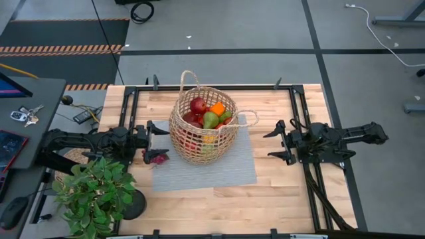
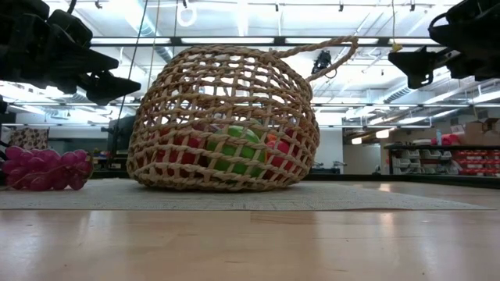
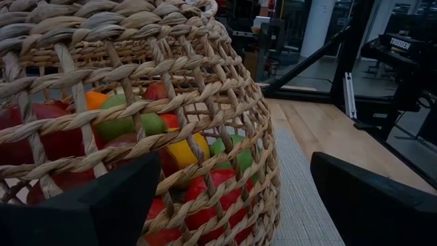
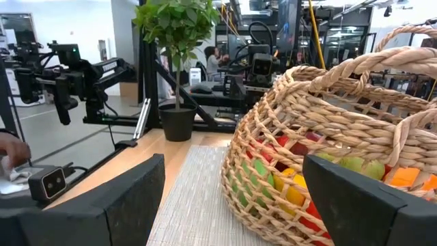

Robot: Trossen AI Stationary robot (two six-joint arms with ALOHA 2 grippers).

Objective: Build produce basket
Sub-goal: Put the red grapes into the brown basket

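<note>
tan open-weave basket point(image 1: 201, 126), red/green/orange/yellow produce point(image 1: 208, 114), grey mat point(image 1: 219, 169).

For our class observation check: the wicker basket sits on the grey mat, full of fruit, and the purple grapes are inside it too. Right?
Not quite. The grapes lie outside the basket, on the mat's edge beside it, as the high view shows. The rest stands.

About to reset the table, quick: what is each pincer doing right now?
Left pincer: open, holding nothing, beside the basket.
Right pincer: open, holding nothing, off the basket's other side.
</note>
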